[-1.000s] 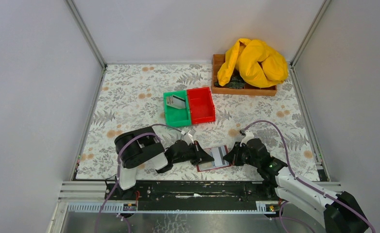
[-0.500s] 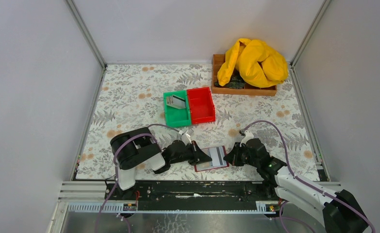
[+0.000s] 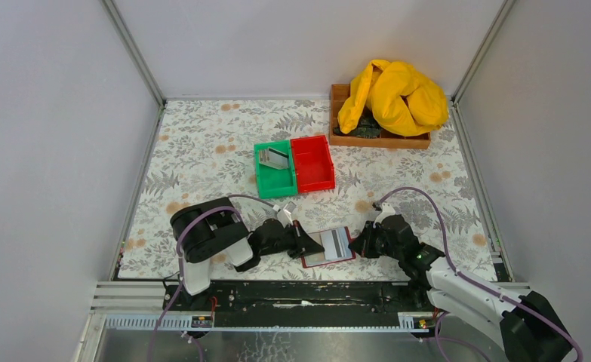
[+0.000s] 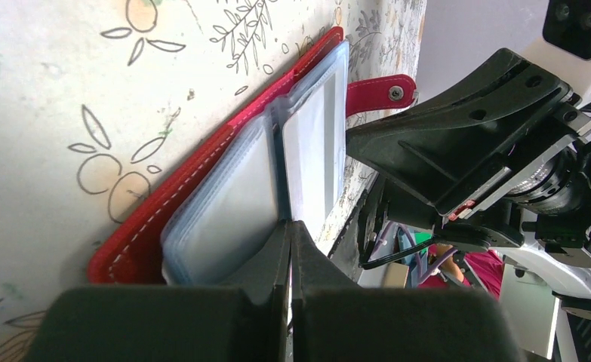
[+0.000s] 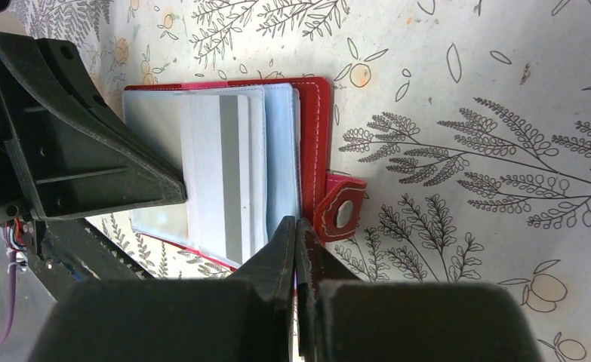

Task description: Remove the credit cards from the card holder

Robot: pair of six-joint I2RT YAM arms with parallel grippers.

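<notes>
While left hand (image 4: 290, 225) and right hand (image 5: 296, 221) sit closed beside it, the red card holder (image 5: 314, 124) lies open, sleeves (image 4: 224, 204) showing.

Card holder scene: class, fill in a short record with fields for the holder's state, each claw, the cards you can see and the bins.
Card holder: open, flat on the patterned table, clear sleeves showing
Left claw: shut, tips at the sleeves, on the side opposite the snap tab
Right claw: shut, tips at the holder's edge beside the snap tab
Holder contents: pale card with a dark stripe
Green bin: holds at least one grey card
Red bin: touching the green bin
</notes>
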